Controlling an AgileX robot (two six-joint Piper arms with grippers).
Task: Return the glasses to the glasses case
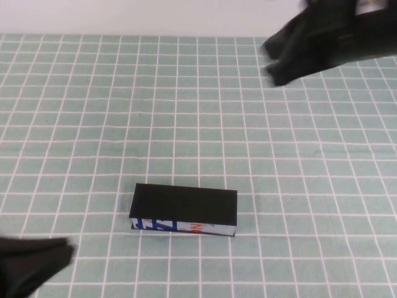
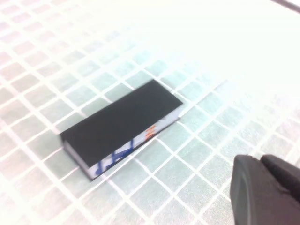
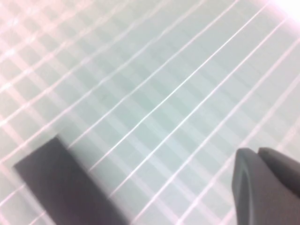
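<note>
The glasses case (image 1: 184,206) lies closed on the green grid mat, black lid up, with its white side printed in blue and orange facing the front. It also shows in the left wrist view (image 2: 119,124) and, as a dark corner, in the right wrist view (image 3: 61,187). The glasses are not in view. My left gripper (image 1: 65,251) is shut and empty, raised at the front left, apart from the case; it also shows in its own wrist view (image 2: 260,159). My right gripper (image 1: 272,62) is shut and empty, raised at the far right, and shows in its own view (image 3: 255,151).
The green mat with white grid lines (image 1: 186,112) covers the whole table. A pale wall edge runs along the back (image 1: 124,15). Nothing else stands on the mat.
</note>
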